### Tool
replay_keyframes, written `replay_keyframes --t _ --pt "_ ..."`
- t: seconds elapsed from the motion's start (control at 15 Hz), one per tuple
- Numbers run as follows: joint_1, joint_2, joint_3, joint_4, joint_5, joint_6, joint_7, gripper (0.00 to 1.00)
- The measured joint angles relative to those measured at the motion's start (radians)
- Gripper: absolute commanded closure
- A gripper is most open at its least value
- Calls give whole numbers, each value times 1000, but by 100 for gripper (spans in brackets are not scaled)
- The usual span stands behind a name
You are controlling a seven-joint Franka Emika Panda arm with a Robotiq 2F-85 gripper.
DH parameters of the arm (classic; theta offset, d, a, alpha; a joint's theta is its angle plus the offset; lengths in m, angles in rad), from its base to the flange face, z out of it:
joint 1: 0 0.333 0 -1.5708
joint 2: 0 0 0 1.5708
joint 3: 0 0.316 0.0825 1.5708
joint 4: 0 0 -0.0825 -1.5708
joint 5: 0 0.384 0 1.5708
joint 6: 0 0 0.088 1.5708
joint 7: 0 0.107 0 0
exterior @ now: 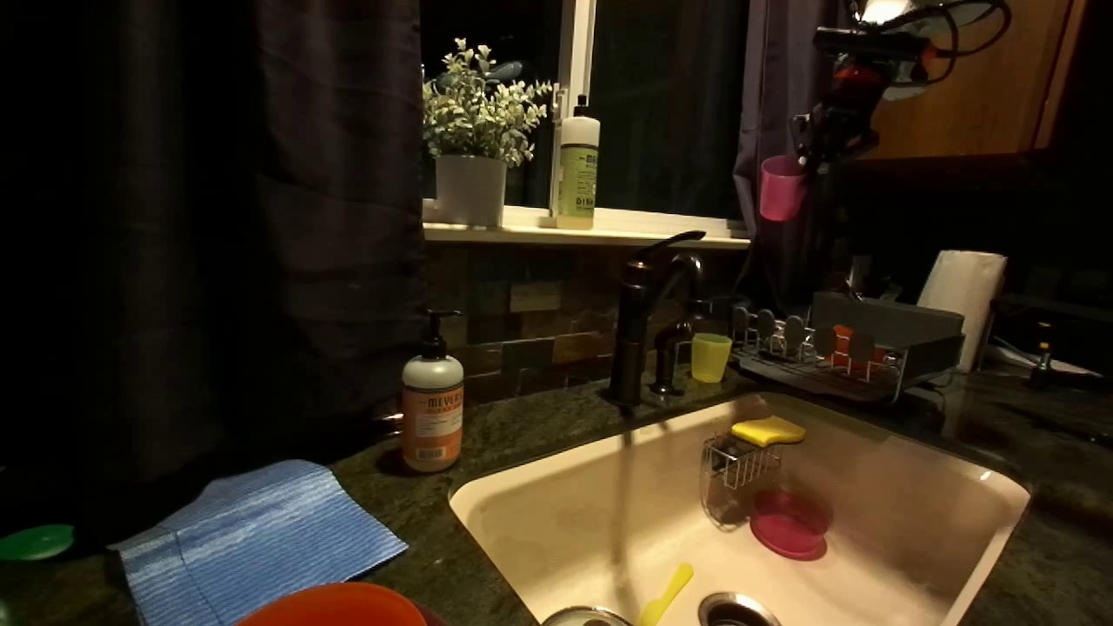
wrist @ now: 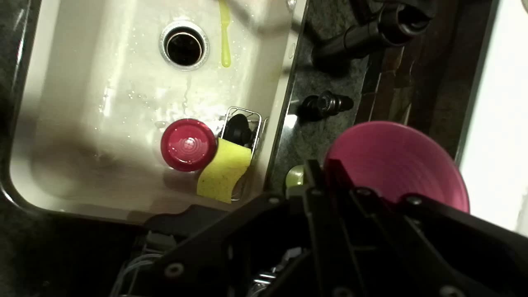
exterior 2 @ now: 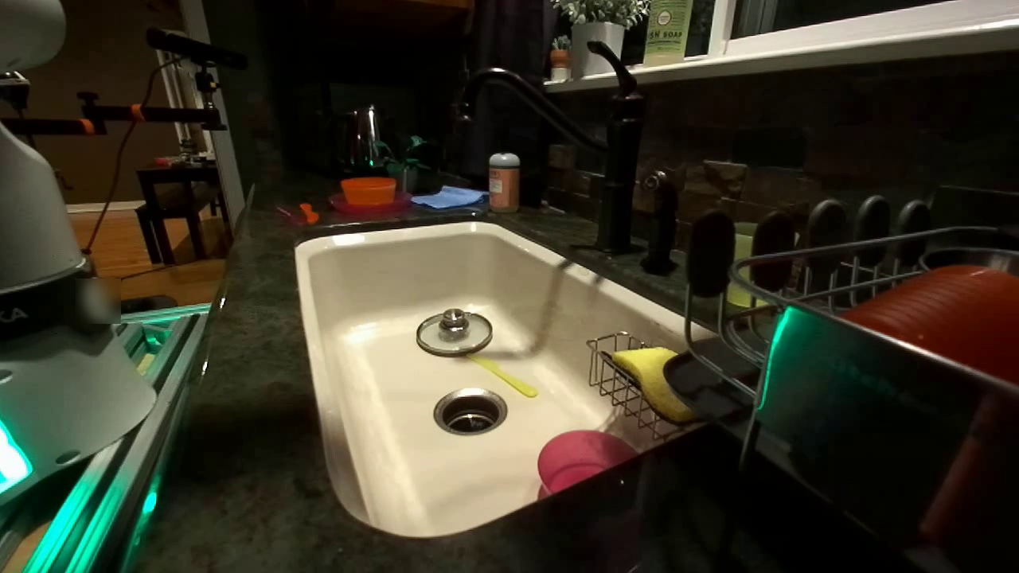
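Note:
My gripper (exterior: 803,163) is shut on the wall of a pink cup (exterior: 782,191), held high in the air in an exterior view, near the window's dark curtain. In the wrist view the fingers (wrist: 324,168) pinch the cup's near side, one finger inside and one outside; the cup (wrist: 398,161) shows its inside. A yellow-green cup (exterior: 710,357) stands below on the counter behind the sink, partly hidden by the gripper in the wrist view. A red-pink bowl (wrist: 188,144) lies in the sink (wrist: 123,82) beside a yellow sponge (wrist: 225,169). The gripper is out of view in an exterior view (exterior 2: 470,286) showing the sink.
A dish rack (exterior: 904,365) stands right of the black faucet (exterior: 633,330). The sink holds a yellow knife (exterior 2: 505,377), a glass lid (exterior 2: 434,338) and a wire caddy (exterior 2: 605,374). A soap bottle (exterior: 433,417) and blue cloth (exterior: 261,530) lie along the counter.

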Motion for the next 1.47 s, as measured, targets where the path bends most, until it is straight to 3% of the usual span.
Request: replay_keyframes --t 0.13,0.33,0.4,0.67,0.87,1.07,1.47 --pt "-4 63 0 68 27 -32 -93 93" --pt "-5 104 0 110 35 -46 -126 93" --pt "-5 105 0 114 36 -47 -129 98" --pt "-12 111 3 122 41 -48 -130 98" --pt "-30 145 2 157 121 -54 -129 98" --pt "-51 207 0 224 206 -91 -129 98" --pt "-65 364 4 387 265 -148 -48 98"
